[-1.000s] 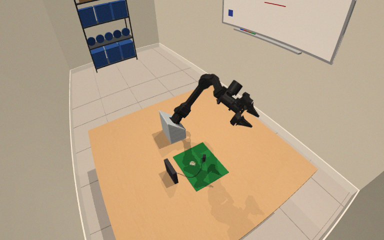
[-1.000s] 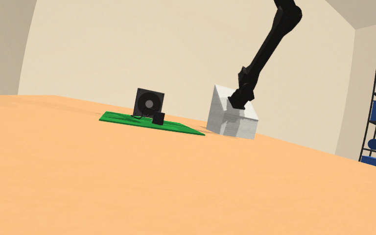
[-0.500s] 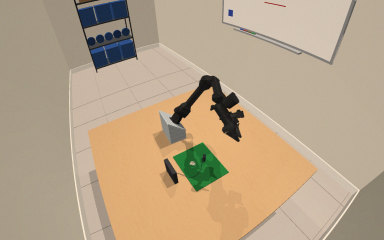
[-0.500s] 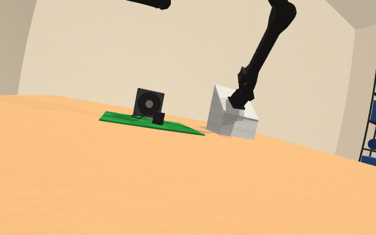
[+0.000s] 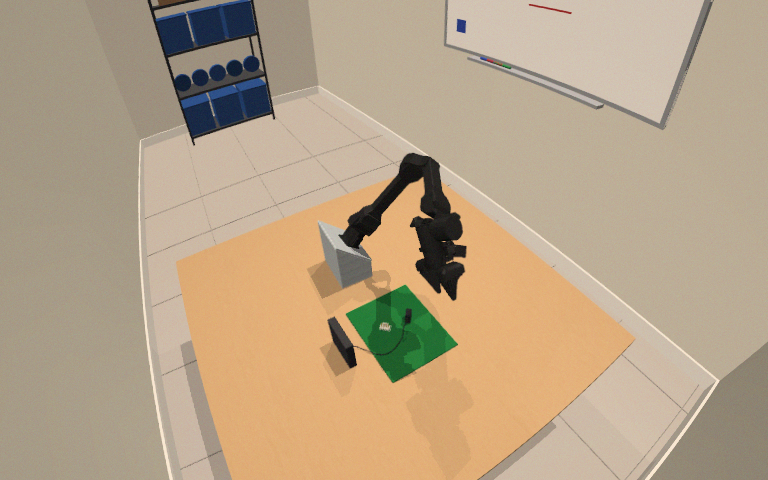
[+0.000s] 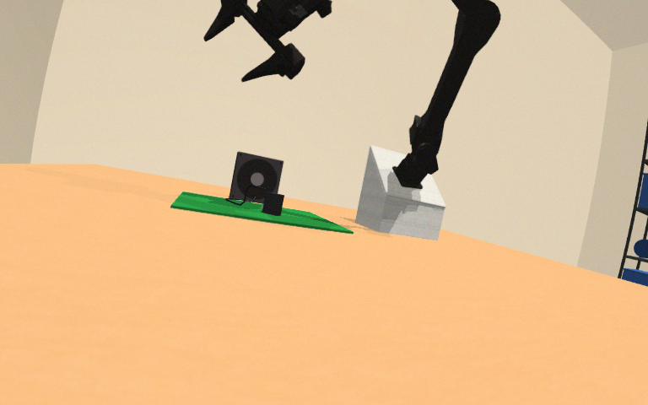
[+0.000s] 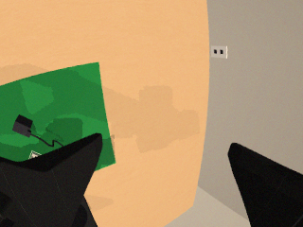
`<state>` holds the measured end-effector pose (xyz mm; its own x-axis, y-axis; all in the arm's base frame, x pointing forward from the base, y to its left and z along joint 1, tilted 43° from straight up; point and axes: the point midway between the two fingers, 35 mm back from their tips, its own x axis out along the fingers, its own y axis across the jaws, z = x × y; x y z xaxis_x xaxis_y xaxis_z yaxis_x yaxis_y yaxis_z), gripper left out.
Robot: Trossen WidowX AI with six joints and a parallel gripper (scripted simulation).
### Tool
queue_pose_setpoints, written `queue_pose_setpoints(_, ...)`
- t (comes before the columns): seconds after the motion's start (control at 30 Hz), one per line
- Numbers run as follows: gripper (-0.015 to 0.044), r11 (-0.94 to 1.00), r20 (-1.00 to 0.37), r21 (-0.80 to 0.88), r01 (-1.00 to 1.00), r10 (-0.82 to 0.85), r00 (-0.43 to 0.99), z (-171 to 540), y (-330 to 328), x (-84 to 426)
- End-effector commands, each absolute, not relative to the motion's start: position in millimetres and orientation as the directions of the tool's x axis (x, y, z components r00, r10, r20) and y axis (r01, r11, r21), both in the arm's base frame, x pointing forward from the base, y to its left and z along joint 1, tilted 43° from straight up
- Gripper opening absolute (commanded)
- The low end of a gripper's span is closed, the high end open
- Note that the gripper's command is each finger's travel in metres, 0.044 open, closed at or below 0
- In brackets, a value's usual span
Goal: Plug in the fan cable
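No readable text, label, brand or number is found in any view. On the whiteboard (image 5: 572,53) only a red line and a small blue square are seen, neither forming letters or digits. Nothing legible is shown on the green board (image 5: 421,342), the fan (image 6: 256,177) or the blue boxes on the shelf (image 5: 215,67)

Even bright light, soft overhead shadows, wide-angle bending at edges
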<state>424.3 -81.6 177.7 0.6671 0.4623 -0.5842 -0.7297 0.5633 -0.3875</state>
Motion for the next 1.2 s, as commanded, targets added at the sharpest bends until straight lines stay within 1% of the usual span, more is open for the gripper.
queue_pose_setpoints(0.0,0.044,0.018,-0.729,-0.472,-0.881,0.553,0.403,119,-64,372)
queue_pose_setpoints(0.2,0.044,-0.29,-0.749,-0.501,-0.816,0.617,0.241,104,-50,338)
queue_pose_setpoints(0.4,0.044,-0.495,-0.735,-0.551,-0.672,0.67,0.109,98,-39,311)
queue_pose_setpoints(0.9,0.044,-0.505,-0.733,-0.554,-0.662,0.673,0.101,96,-37,310)
queue_pose_setpoints(1.0,0.044,-0.506,-0.735,-0.553,-0.662,0.671,0.102,78,-23,315)
queue_pose_setpoints(1.17,0.044,-0.503,-0.731,-0.557,-0.661,0.674,0.103,32,22,320)
